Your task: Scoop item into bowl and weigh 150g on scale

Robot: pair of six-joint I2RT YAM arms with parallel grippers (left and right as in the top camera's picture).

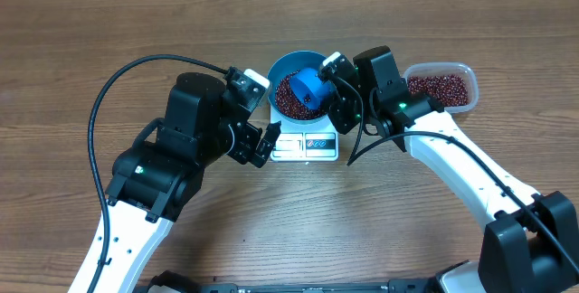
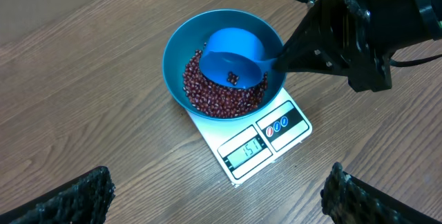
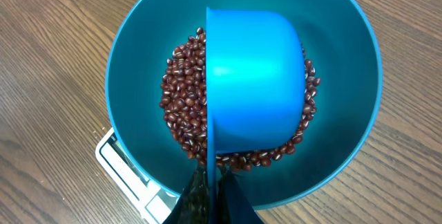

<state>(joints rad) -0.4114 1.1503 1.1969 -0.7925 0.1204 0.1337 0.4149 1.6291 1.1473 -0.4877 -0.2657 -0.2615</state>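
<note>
Glossy smooth plastic bowl (image 3: 138,65) & scoop (image 3: 255,79); matt wood-grain table (image 1: 72,31).

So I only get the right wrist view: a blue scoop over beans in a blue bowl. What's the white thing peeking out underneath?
Observer: A kitchen scale. The left wrist view shows its display, which seems to read 151.
Operator: Are there more beans anywhere?
Observer: Yes, overhead shows a clear plastic tub of beans standing to the right of the scale.
Operator: And the other arm?
Observer: The left end effector hangs open just left of the scale, holding nothing.
</note>
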